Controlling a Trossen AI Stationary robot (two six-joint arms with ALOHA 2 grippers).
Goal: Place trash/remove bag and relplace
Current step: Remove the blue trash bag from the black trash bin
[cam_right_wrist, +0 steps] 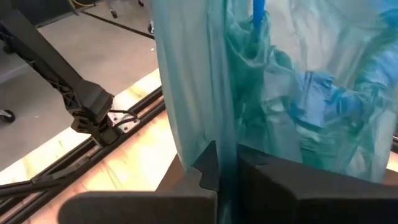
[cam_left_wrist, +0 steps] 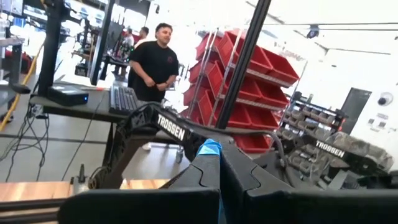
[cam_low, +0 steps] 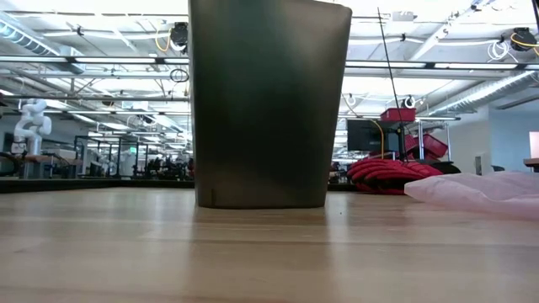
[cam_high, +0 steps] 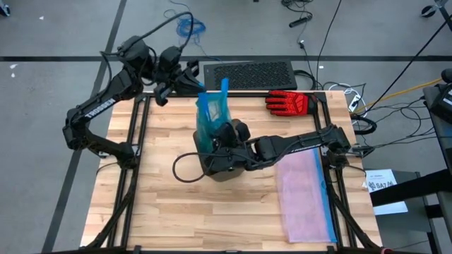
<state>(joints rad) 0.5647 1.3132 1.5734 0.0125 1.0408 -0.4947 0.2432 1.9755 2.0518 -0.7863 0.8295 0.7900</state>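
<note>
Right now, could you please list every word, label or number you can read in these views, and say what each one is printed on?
"TROSSEN": white letters on the left arm's link in the high view.
"TROSSEN": on a dark arm link in the left wrist view.
"TROSSEN": on another arm link farther off in the same view.
White paper sheet beside the table: print too small to read.

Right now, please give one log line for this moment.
left gripper: shut on bag tie | right gripper: shut on bag | bin: upright
</note>
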